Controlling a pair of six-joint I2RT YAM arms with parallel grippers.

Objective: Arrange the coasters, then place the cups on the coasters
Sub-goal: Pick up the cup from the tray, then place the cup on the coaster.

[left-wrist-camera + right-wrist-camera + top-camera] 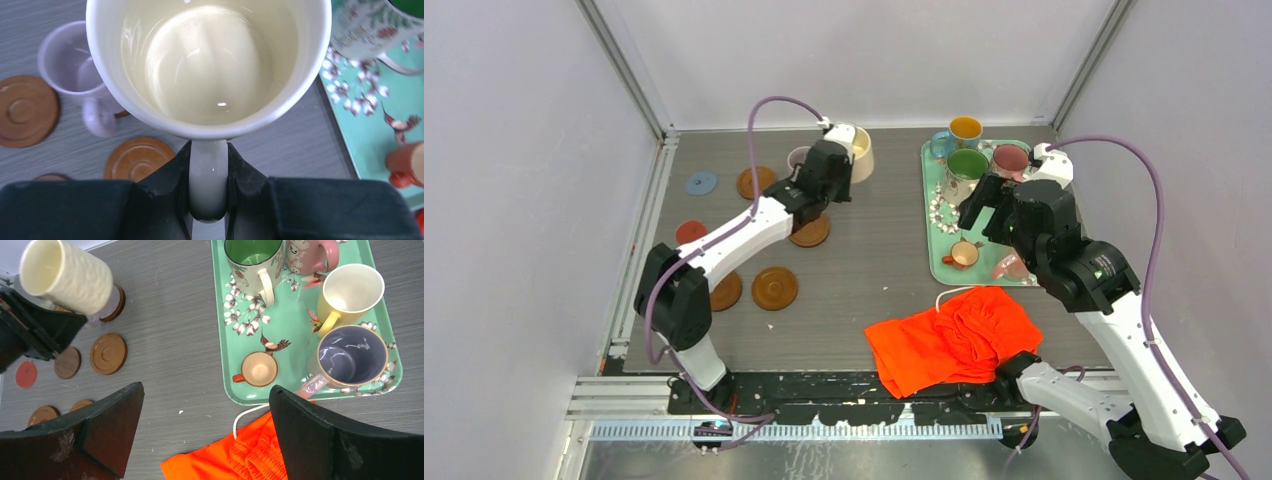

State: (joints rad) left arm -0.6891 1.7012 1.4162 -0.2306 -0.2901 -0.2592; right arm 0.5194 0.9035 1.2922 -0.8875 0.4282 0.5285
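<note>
Grey wood-grain table, white walls; left end effector pinches cream mug by handle, right end effector wide, empty

Top view: fixed, high, behind arm bases, faces down and forward, takes in whole table; farthest off. Left wrist view: very near, looks down past own fingers into cream cup, tray edge at right. Right wrist view: farther up, looks down between own fingers onto tray and cloth. All 3 views share tray, cream cup, brown coasters.
</note>
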